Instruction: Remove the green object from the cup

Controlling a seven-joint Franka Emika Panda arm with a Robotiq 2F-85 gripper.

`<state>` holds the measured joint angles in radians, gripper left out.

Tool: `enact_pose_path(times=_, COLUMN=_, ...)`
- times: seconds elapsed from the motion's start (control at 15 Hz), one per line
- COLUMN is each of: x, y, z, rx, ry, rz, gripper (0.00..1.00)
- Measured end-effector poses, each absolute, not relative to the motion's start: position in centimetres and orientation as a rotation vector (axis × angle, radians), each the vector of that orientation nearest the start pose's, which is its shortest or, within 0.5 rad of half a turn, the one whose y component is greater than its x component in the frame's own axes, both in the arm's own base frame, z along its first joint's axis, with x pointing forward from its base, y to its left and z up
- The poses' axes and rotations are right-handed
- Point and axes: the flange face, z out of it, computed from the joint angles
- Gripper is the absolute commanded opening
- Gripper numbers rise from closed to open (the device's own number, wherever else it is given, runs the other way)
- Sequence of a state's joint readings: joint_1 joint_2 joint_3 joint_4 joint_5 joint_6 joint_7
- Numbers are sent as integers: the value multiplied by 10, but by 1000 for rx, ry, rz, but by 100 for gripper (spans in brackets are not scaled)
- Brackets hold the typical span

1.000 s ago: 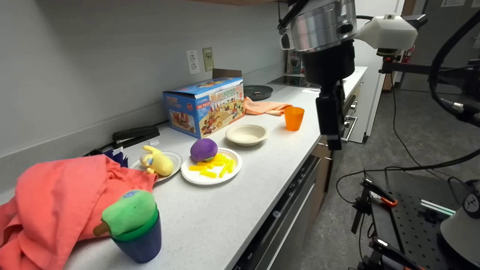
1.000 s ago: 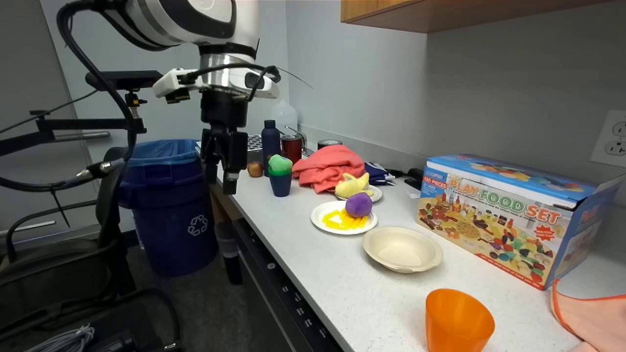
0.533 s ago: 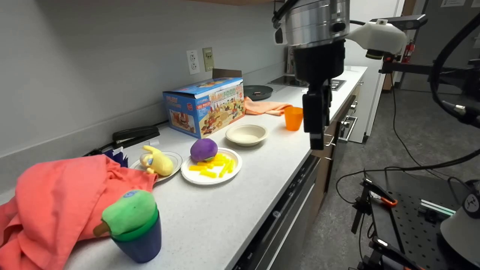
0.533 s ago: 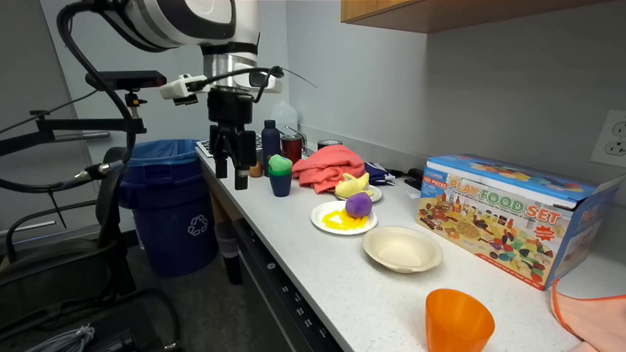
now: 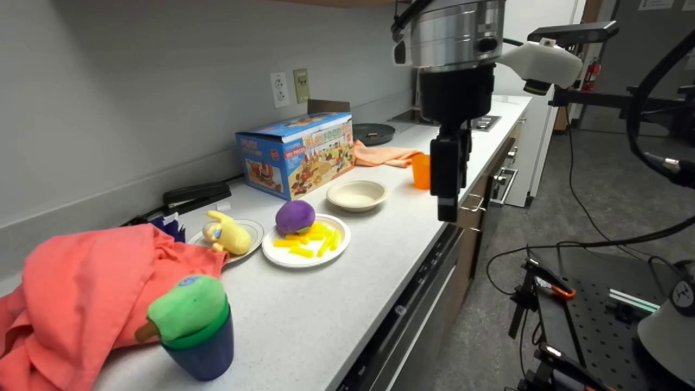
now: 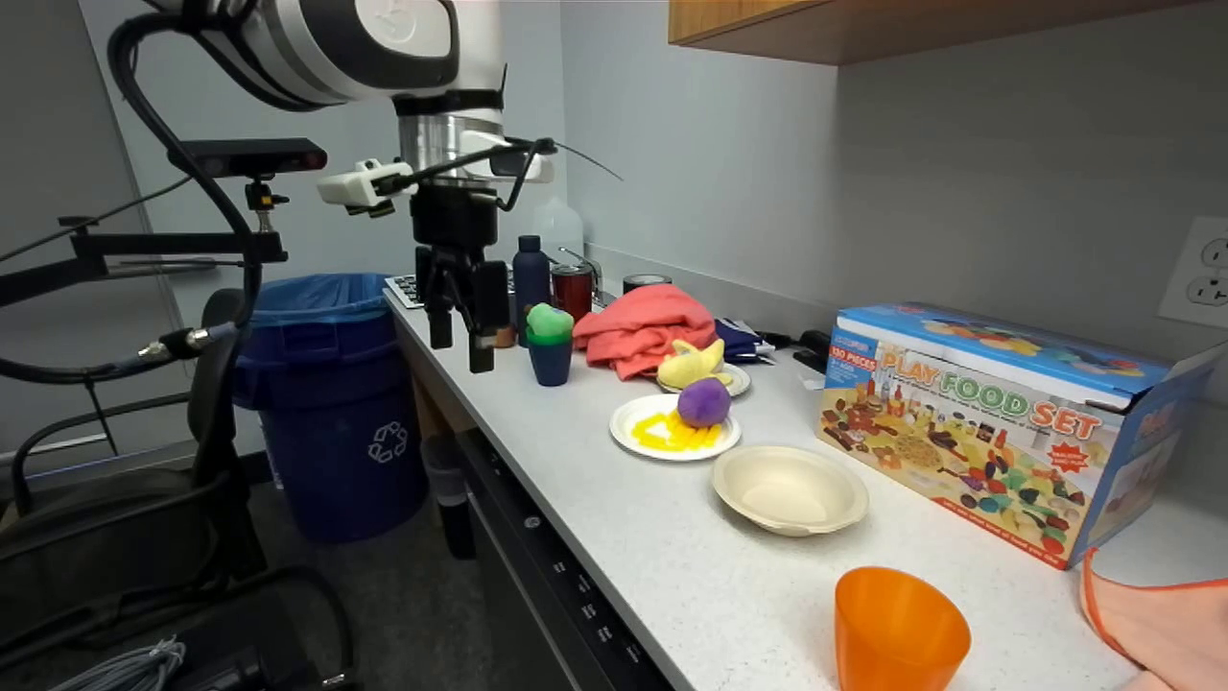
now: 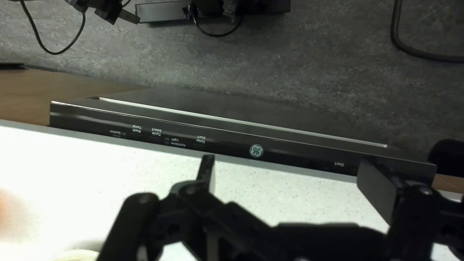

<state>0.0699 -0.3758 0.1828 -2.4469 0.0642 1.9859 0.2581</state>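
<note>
bright green rounded plush lump [image 5: 187, 307] sits in the mouth of the short dark blue plastic cup [image 5: 209, 350] with green upper part, upright on the white table [image 5: 271, 315] beside a coral-red cloth [image 5: 92, 282]. gripper [image 6: 460, 349] hangs well apart from the cup, jaws spread wide.

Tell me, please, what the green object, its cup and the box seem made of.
Green object: probably matte plush, by its velvety look. Cup: likely smooth plastic, by its even colour, crisp outline. Box: apparently printed cardboard, perhaps glossy, by its thin raised flap.
</note>
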Motion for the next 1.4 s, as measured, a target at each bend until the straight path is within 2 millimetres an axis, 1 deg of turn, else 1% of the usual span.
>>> enact_pose_path(times=0.93, x=401, y=109, z=427, rx=-3170, ry=80, rz=138, gripper=100)
enact_pose_path(times=1.13, x=402, y=107, z=430, rx=-3193, ry=73, rz=117, gripper=100)
enact_pose_path(times=1.27, x=407, y=108, z=437, rx=-3199, ry=63, rz=69, gripper=100)
enact_pose_path(times=1.4, x=419, y=112, z=446, rx=-3190, ry=48, rz=-25, gripper=100)
